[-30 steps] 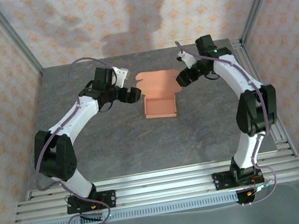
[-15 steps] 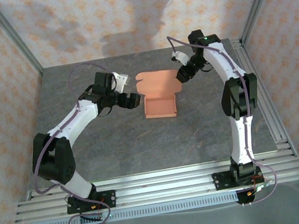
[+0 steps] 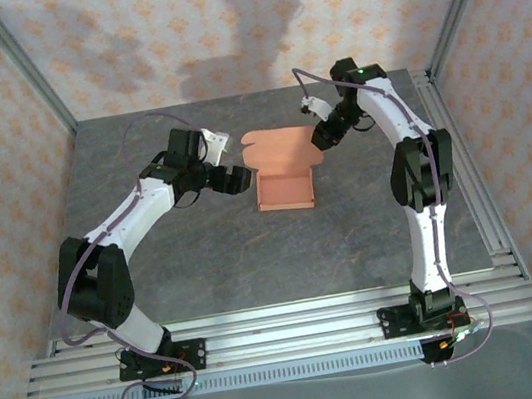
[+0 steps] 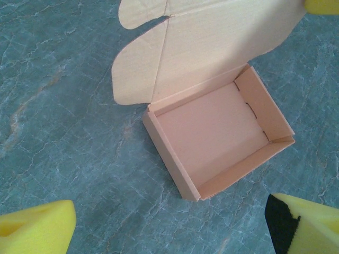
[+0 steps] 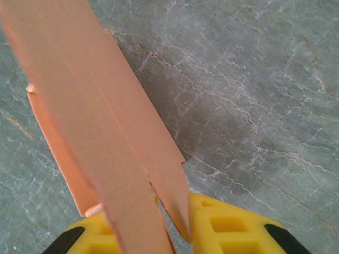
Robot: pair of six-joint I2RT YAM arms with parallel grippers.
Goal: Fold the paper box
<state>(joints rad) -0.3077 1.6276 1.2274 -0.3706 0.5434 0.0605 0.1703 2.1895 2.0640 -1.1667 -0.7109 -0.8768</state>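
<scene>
The paper box (image 3: pixel 285 188) sat open near the tabletop's (image 3: pixel 205 260) far edge, approx centred, its lid flap (image 5: pixel 106 121) laid back. R gripper (image 3: pixel 320 138) was closing on that flap's right end; L gripper (image 3: pixel 242 177) hung released just beside the box's left wall

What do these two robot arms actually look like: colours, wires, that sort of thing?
The left arm and right arm are slim white shells linked by chunky black joints. A thin purplish cable loops loosely along each. The right arm carries a small green light. The jaws are faced with bright yellow foam pads, with black parts behind.
</scene>
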